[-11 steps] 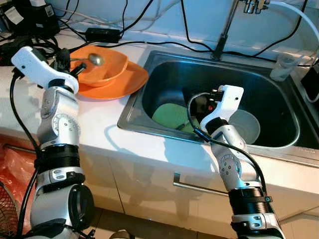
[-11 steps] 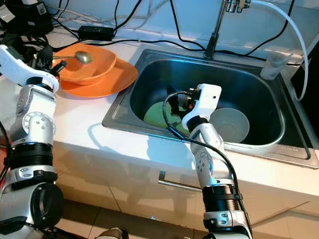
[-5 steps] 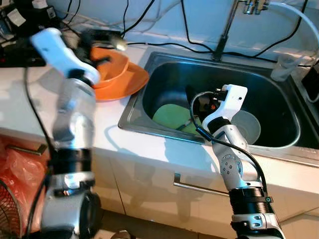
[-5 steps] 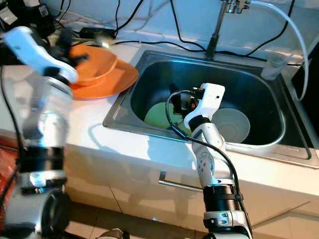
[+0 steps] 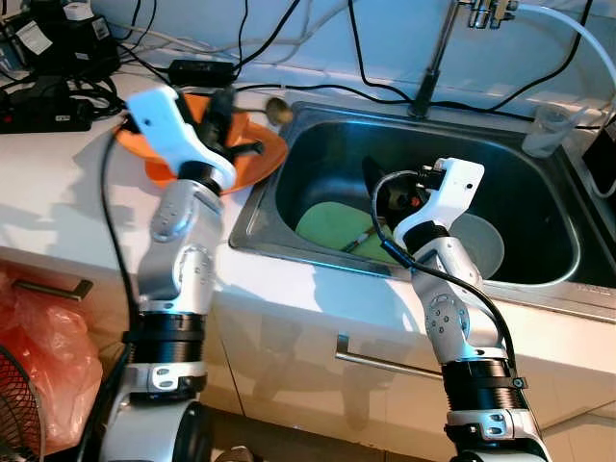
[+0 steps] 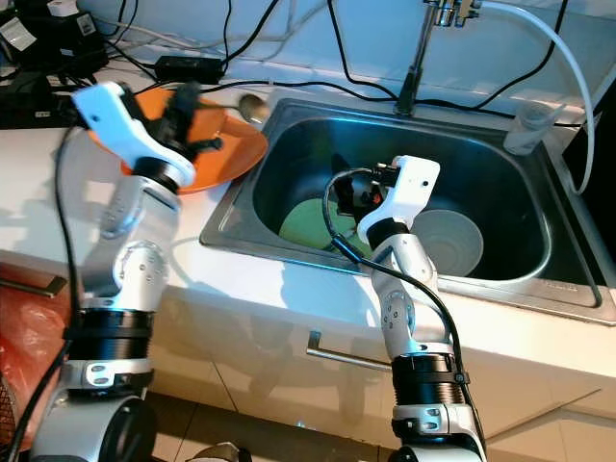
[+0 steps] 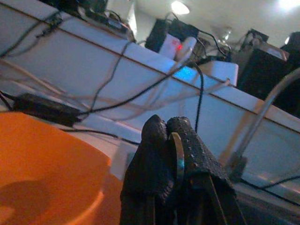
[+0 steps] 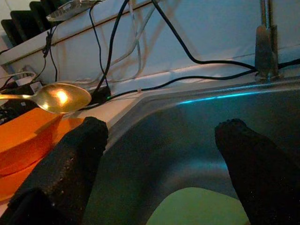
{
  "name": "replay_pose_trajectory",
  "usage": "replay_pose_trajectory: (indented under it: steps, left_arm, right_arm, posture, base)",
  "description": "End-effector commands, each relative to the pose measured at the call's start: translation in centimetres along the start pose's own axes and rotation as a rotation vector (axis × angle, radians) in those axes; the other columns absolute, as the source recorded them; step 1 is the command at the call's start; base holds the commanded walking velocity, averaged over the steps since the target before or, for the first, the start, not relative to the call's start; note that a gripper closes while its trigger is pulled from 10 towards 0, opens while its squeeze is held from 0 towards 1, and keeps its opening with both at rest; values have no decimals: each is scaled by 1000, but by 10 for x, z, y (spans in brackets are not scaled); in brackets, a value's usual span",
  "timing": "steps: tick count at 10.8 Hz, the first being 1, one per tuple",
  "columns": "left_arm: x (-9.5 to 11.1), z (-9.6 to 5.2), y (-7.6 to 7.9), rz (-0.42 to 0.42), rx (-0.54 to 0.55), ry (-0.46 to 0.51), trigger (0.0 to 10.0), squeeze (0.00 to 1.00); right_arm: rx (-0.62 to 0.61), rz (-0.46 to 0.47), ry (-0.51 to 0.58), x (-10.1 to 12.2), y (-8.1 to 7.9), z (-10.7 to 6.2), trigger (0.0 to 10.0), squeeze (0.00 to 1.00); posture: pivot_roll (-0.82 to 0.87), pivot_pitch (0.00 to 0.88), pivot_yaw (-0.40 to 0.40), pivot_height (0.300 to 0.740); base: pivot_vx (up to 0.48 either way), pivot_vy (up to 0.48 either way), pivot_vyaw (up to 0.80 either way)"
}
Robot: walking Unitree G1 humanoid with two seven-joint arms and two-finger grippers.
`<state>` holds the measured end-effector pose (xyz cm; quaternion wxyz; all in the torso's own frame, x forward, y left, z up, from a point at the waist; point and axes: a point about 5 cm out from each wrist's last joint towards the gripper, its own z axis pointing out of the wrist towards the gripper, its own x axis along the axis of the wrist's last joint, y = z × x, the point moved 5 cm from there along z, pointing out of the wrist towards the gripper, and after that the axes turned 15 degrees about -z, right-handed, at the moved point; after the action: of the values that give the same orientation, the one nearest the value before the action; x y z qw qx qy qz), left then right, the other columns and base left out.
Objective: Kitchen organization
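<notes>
My left gripper (image 5: 236, 117) is shut on the handle of a metal spoon (image 5: 278, 109), whose bowl hangs over the sink's (image 5: 252, 217) rear left corner. In the left wrist view the fingers (image 7: 154, 154) pinch the spoon handle (image 7: 176, 150). Beneath that arm an orange bowl (image 6: 214, 123) sits on an orange plate (image 5: 258, 161). My right gripper (image 8: 161, 129) stands open over the sink, above a green plate (image 5: 332, 223), with nothing between its fingers. A pale bowl (image 5: 484, 243) lies to the right of it in the sink.
A faucet (image 5: 435, 58) rises behind the sink. Black cables and a power adapter (image 5: 202, 69) run along the back of the white counter (image 5: 58, 183). A clear cup (image 5: 551, 128) stands at the back right. A red bag (image 5: 53, 346) lies on the floor at left.
My left arm has swung right, carrying the spoon from above the orange bowl to the sink's rear left corner. The right gripper has hardly moved.
</notes>
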<state>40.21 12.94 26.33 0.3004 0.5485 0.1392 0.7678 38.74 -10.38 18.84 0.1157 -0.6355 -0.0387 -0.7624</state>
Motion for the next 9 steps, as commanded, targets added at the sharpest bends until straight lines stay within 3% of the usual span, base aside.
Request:
replay_pose_trajectory:
  steps: [1, 2, 5, 6, 9]
  left_arm:
    - [-1, -1, 9, -19, -36, -10, 0, 0]
    - [-4, -1, 12, -39, -55, -22, 0, 0]
    - [-23, -1, 25, -110, -107, -88, 0, 0]
    - [-28, -1, 26, -133, -112, -101, 0, 0]
    - [-46, -1, 33, -280, -118, -167, 0, 0]
  right_arm:
    - [-11, 10, 22, 7, 2, 2, 10000, 0]
    - [-13, 20, 22, 7, 3, 3, 10000, 0]
    - [-10, 194, 15, 4, -3, 3, 10000, 0]
    - [2, 207, 10, 3, -8, 3, 10000, 0]
    - [23, 375, 6, 4, -19, 5, 10000, 0]
  posture:
    - [92, 20, -3, 740]
    - [91, 23, -4, 740]
    - [86, 29, -3, 740]
    - [83, 28, -3, 740]
    - [74, 31, -2, 740]
  base:
    - [0, 0, 0]
    - [0, 0, 0]
    - [0, 0, 0]
    - [0, 0, 0]
    - [0, 0, 0]
